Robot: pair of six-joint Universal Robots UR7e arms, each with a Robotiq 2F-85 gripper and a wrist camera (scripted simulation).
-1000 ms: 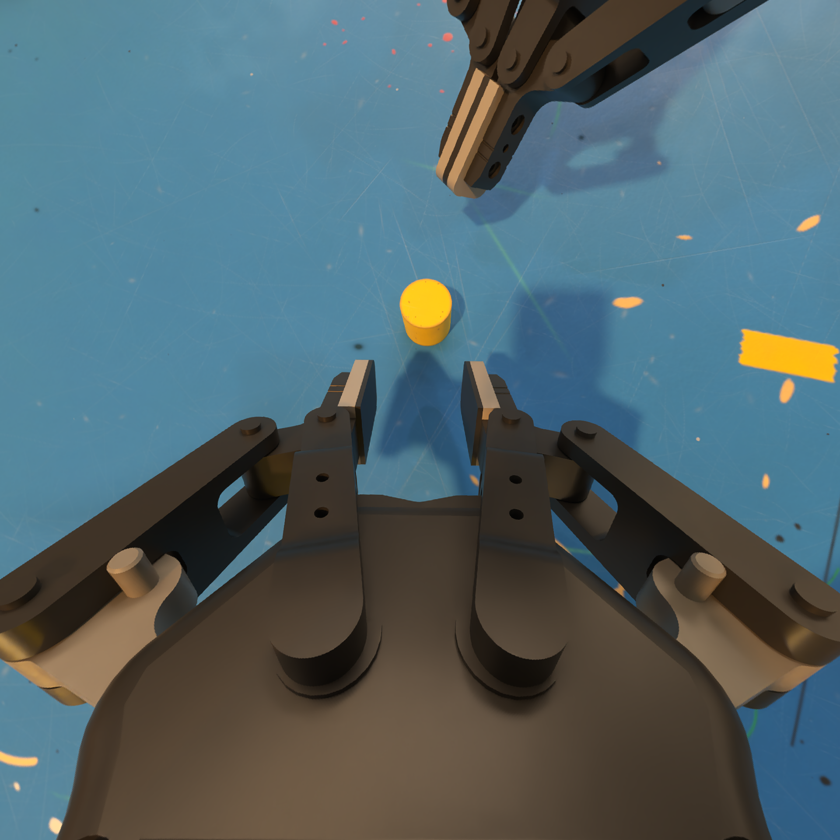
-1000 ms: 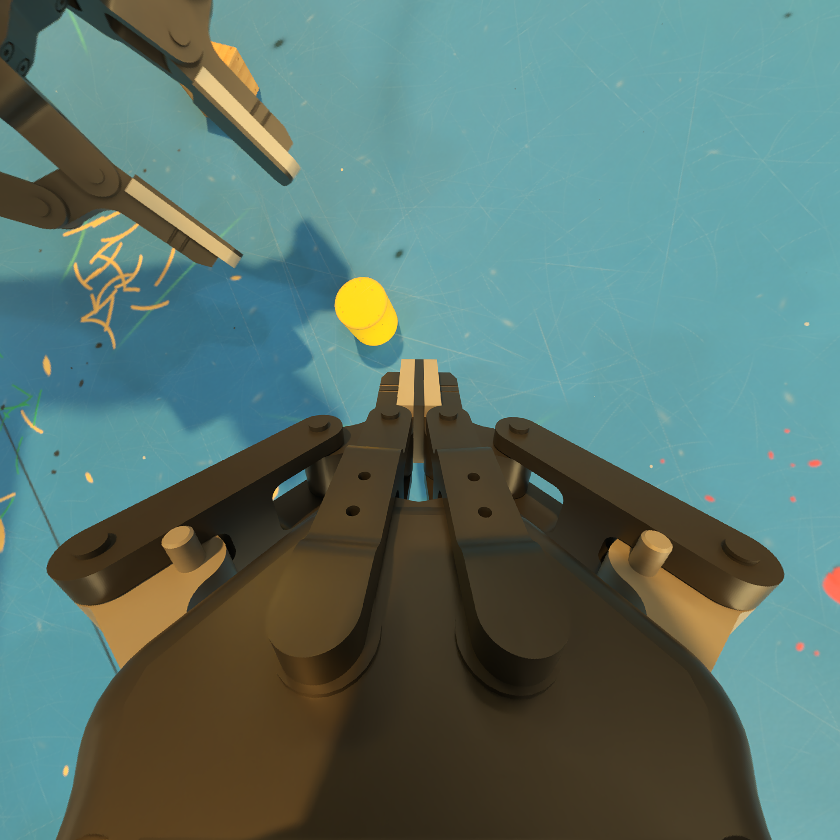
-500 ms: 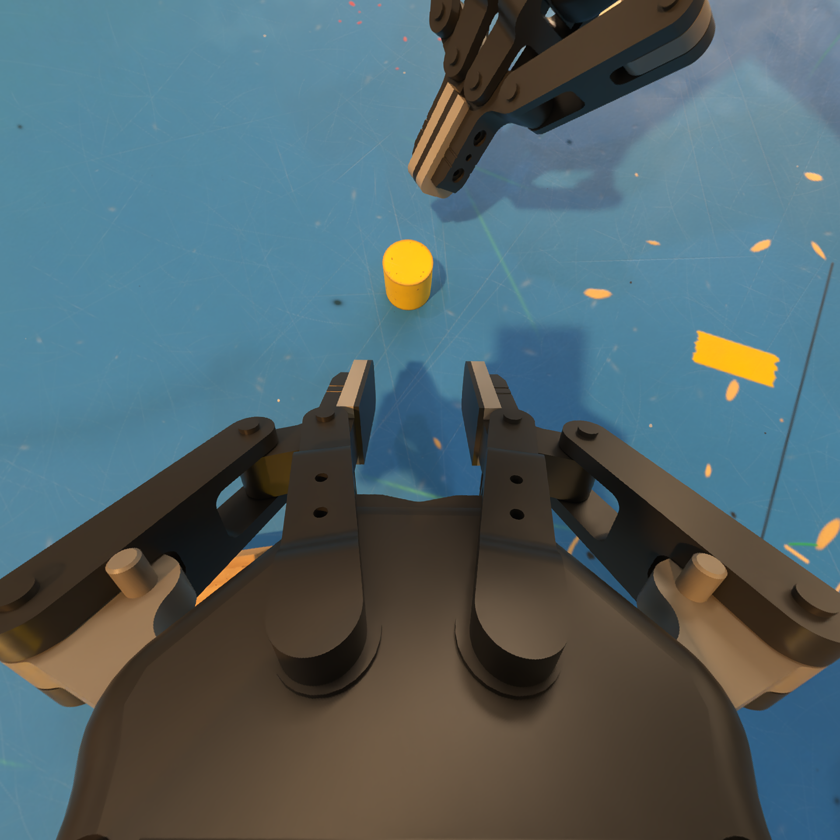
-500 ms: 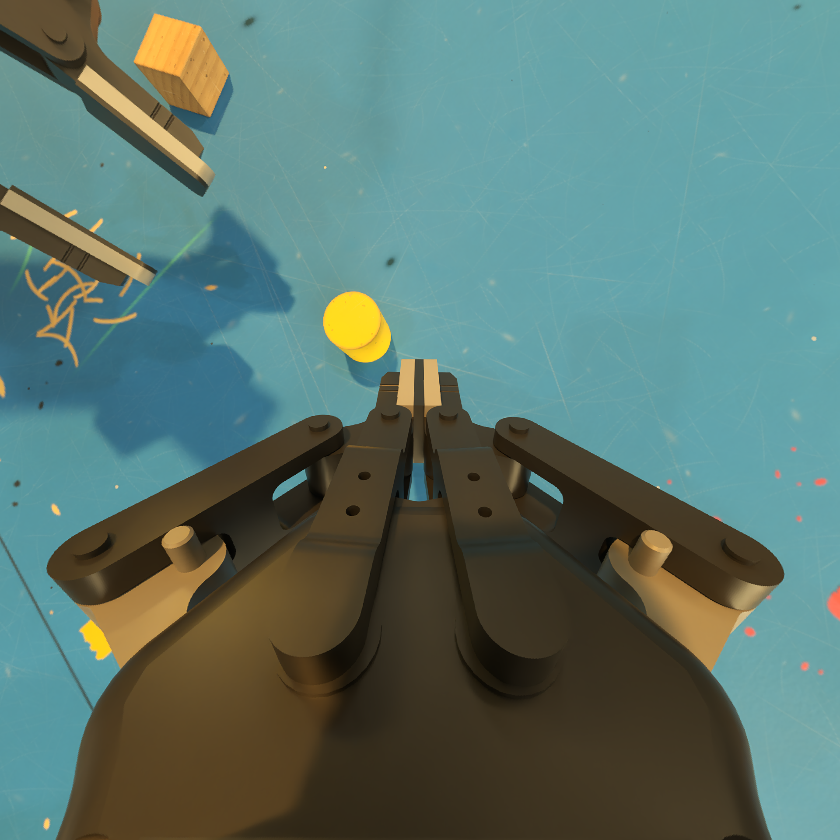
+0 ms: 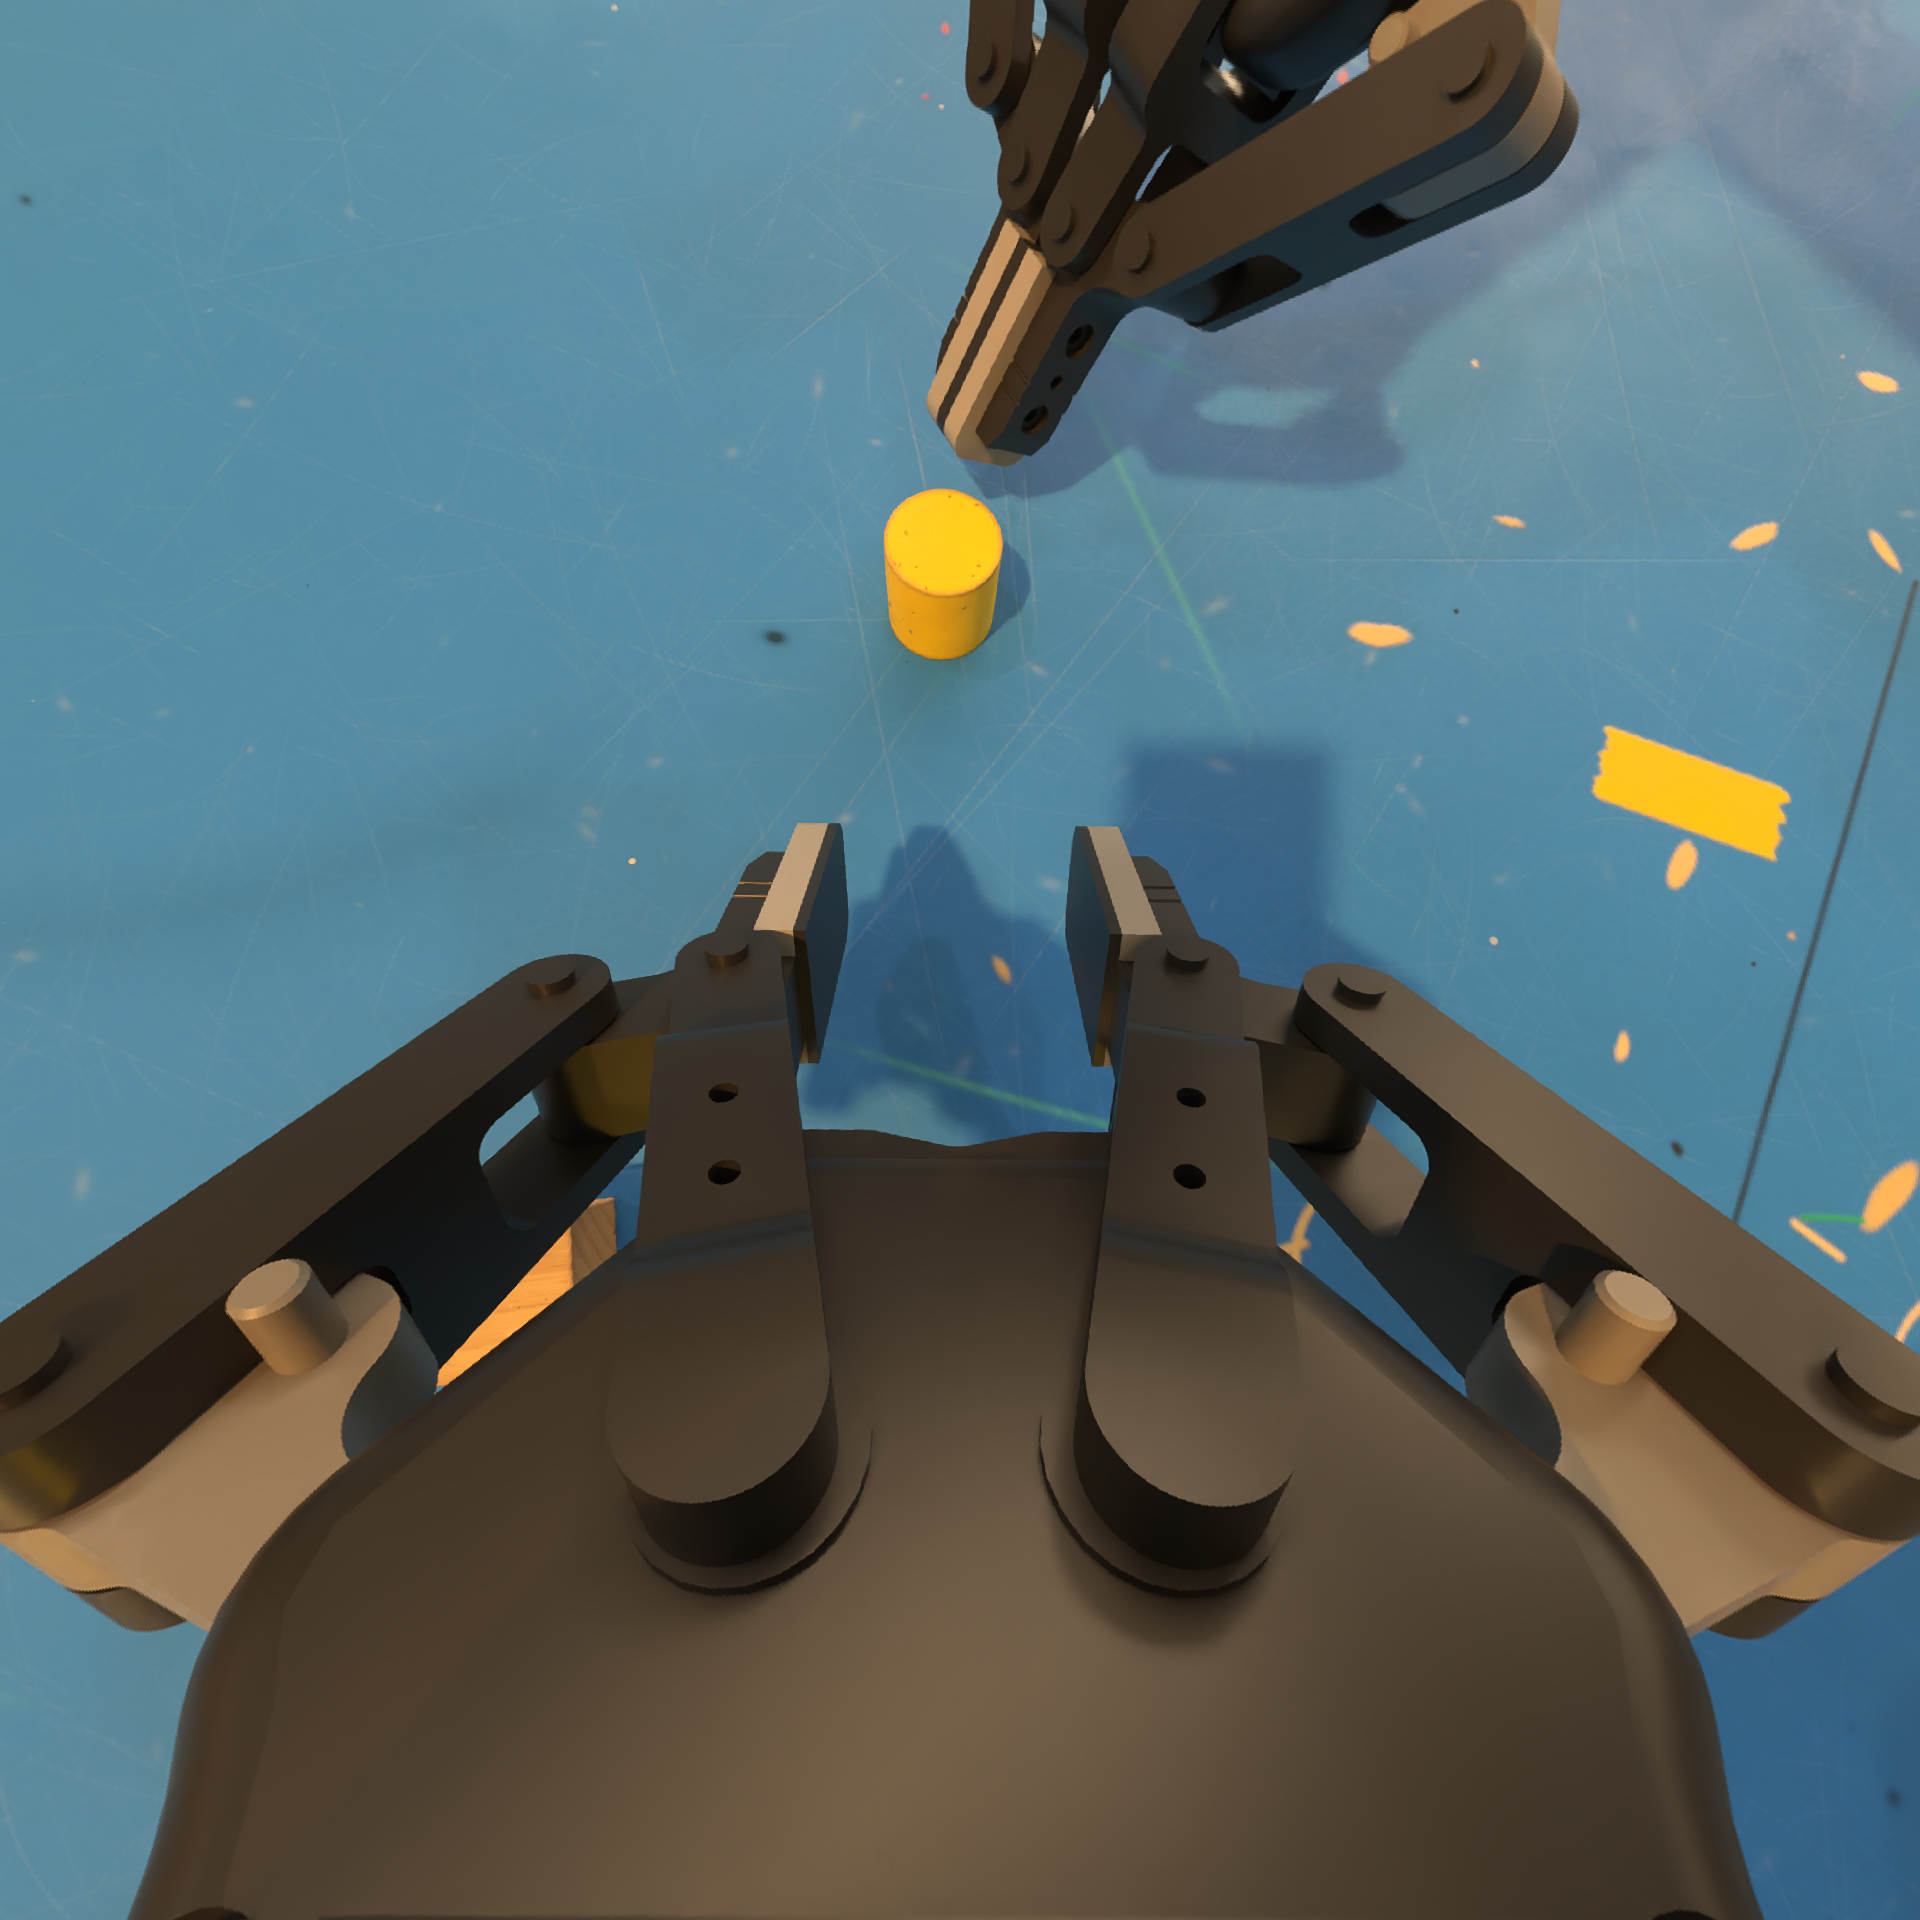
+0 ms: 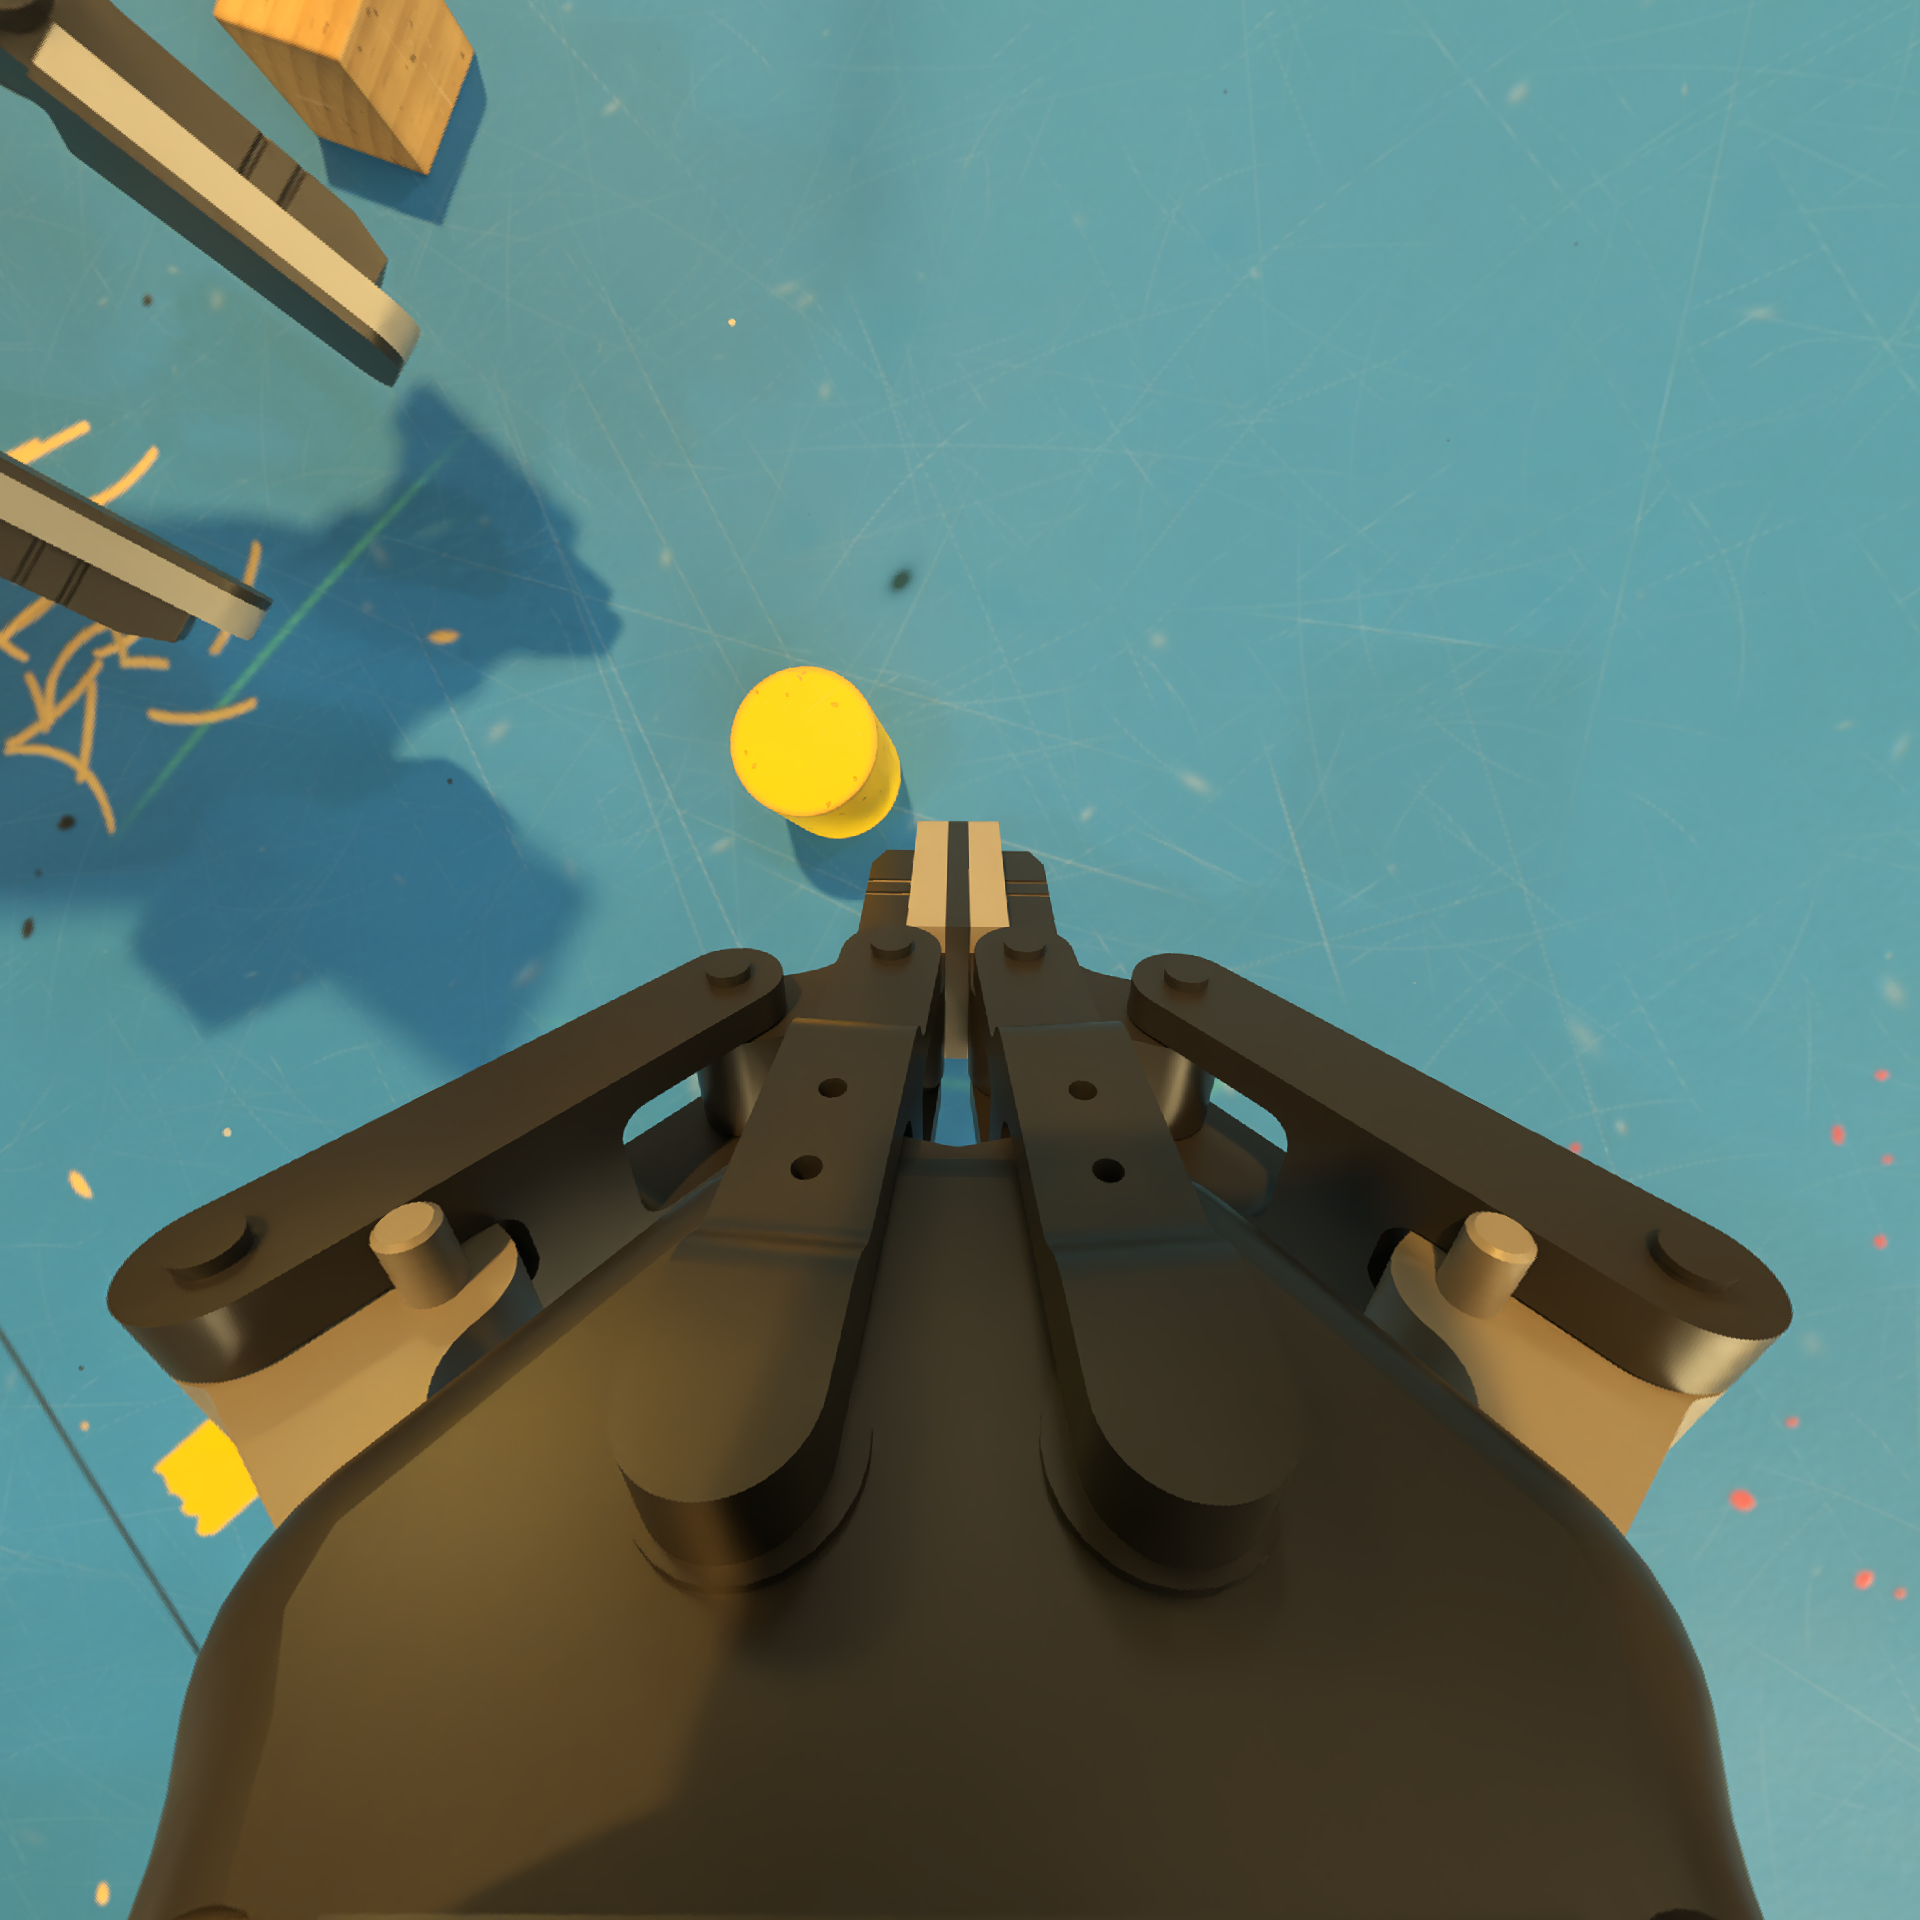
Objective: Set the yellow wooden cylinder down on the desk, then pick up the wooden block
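Observation:
The yellow wooden cylinder (image 5: 942, 574) stands upright on the blue desk (image 5: 416, 520), free of both grippers; it also shows in the right wrist view (image 6: 810, 750). My left gripper (image 5: 956, 862) is open and empty, hovering short of the cylinder. My right gripper (image 6: 956, 836) is shut and empty, its tips just right of the cylinder; it also shows in the left wrist view (image 5: 987, 421). The wooden block (image 6: 353, 73) lies at the top left of the right wrist view, beyond the left gripper's fingers (image 6: 312, 281). A sliver of the block (image 5: 540, 1288) shows under my left gripper.
A yellow tape strip (image 5: 1688, 792) lies on the desk to the right in the left wrist view. Orange flecks and scribbles (image 6: 73, 675) and red specks (image 6: 1860, 1351) mark the scratched surface. A thin dark line (image 5: 1829, 883) runs along the right.
My left gripper has drawn back from the cylinder, which stays standing on the desk. The wooden block now shows more in the right wrist view. The right gripper stays shut.

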